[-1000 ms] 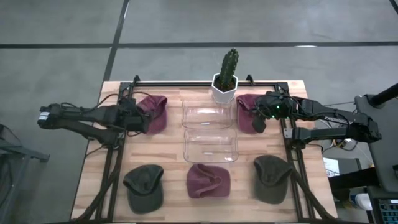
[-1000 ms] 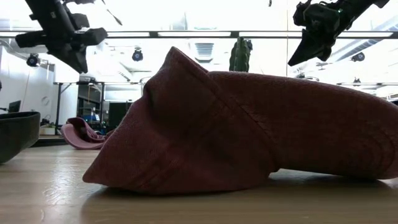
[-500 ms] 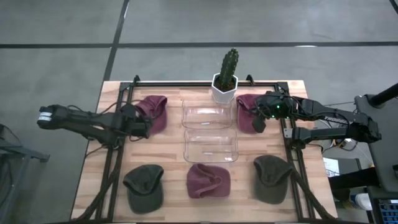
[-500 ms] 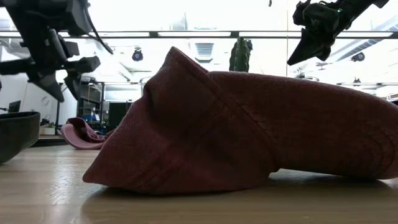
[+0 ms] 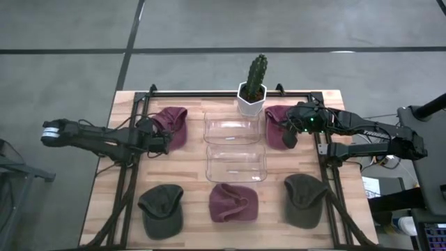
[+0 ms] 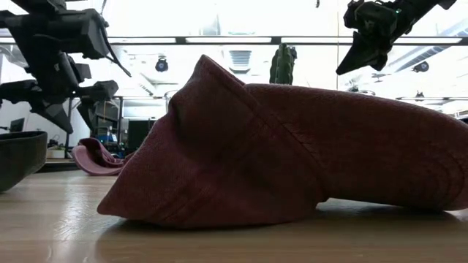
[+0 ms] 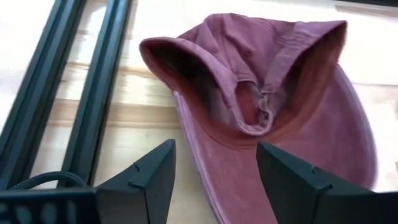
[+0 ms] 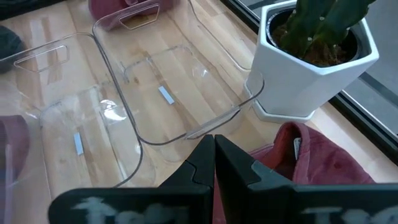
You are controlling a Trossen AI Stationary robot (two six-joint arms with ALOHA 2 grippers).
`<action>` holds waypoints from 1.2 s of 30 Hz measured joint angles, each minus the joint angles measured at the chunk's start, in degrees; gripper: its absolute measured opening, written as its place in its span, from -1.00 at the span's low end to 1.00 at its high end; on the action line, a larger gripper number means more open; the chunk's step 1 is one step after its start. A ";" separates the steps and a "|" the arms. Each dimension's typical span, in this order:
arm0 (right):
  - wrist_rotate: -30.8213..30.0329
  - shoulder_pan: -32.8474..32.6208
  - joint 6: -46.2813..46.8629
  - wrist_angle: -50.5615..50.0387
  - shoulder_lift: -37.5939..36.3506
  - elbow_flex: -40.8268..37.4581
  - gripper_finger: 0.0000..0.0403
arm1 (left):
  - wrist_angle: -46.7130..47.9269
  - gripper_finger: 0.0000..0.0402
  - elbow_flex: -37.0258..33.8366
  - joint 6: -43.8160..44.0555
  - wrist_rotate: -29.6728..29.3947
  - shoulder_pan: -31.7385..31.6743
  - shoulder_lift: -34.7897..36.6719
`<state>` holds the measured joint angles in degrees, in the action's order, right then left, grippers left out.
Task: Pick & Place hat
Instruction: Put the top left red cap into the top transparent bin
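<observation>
Five hats lie on the wooden table. A maroon hat (image 5: 172,125) rests at the far left, its underside up (image 7: 267,106). My left gripper (image 5: 160,142) hangs open just short of it, slanting down, its fingers (image 7: 149,180) on either side of the brim's edge without plainly touching it (image 6: 73,117). My right gripper (image 5: 288,139) is shut and empty above a second maroon hat (image 5: 277,124) at the far right (image 8: 311,165). A third maroon hat (image 5: 233,202) lies at the near middle and fills the low view (image 6: 292,153).
Two clear plastic bins (image 5: 233,128) (image 5: 237,164) stand in the table's middle, one behind the other. A potted cactus (image 5: 252,89) stands at the far edge. Green hats (image 5: 161,208) (image 5: 304,201) lie near left and near right. Black frame rails (image 7: 68,93) run along the table's sides.
My left gripper has come down toward the far-left maroon hat, rolled a little, and opened from nearly shut to about halfway. The hats have stayed where they were.
</observation>
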<state>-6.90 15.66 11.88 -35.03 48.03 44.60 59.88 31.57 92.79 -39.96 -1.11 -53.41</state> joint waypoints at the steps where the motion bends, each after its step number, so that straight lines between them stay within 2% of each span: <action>1: 0.03 0.00 0.03 -0.01 0.00 0.00 -0.96 | -0.06 0.07 -0.02 -0.17 0.04 -0.59 0.00; 5: 0.03 0.00 0.11 0.01 0.00 0.00 -0.96 | -2.04 0.07 -0.06 -2.96 0.69 -3.40 0.00; 13: 0.02 0.00 -0.04 -0.01 0.02 0.00 -0.96 | -10.81 0.07 -2.54 -11.89 8.13 -11.39 0.00; 27: 0.00 0.00 -0.07 -0.01 0.02 -0.01 -0.96 | -13.92 0.07 -3.85 -21.67 14.38 -24.62 -0.04; 31: 0.00 -0.02 -0.07 -0.01 0.02 -0.02 -0.96 | -18.15 0.07 -4.89 -26.37 17.25 -28.98 -0.20; 36: 0.00 0.00 -0.02 -0.01 0.02 -0.02 -0.96 | -26.89 0.07 -9.39 -29.74 23.95 -33.73 -0.22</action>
<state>-6.90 15.66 11.86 -35.05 48.05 44.58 32.99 22.18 63.04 -16.01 -34.84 -53.63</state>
